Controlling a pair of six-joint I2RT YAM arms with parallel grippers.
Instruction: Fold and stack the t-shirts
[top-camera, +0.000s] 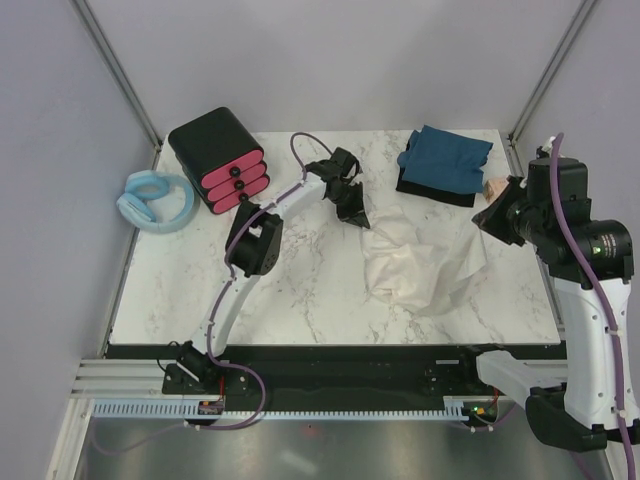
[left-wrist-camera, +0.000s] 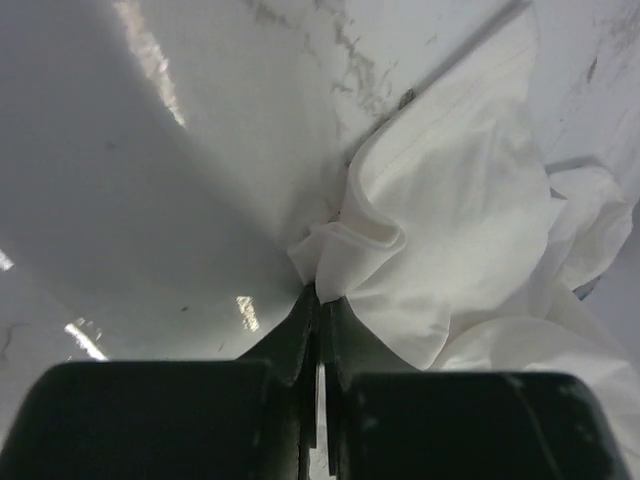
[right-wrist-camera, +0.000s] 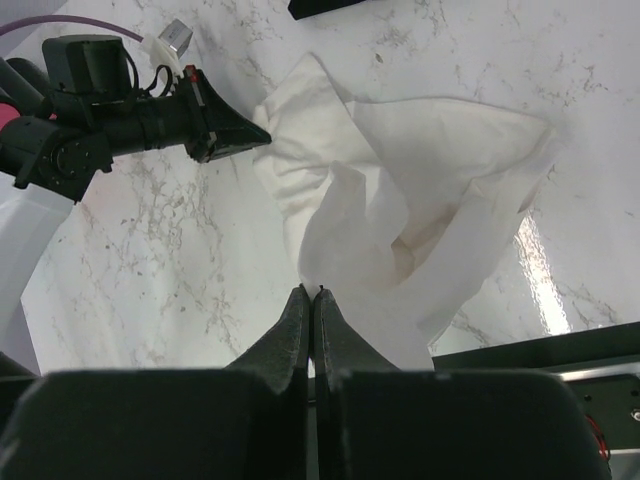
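tightly in left tool (left-wrist-camera: 318, 293): cream shirt (left-wrist-camera: 455, 200)

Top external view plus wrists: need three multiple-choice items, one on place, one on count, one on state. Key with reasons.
1. Where on the table does the dark teal shirt lie?
A. Far right corner
B. Near left corner
C. Middle, between the arms

2. How many pink drawers show on the black box?
A. One
B. Three
C. Five

3. What is the state of the left end effector?
A. Wide open above bare marble
B. Shut on a fold of the cream-white shirt
C. Shut on the pale blue ring

Key:
1 A, the top view shows it folded at the far right of the marble.
2 B, three stacked pink fronts, each with a dark knob.
3 B, the left wrist view shows the fingers pressed together with white cloth pinched at their tips.
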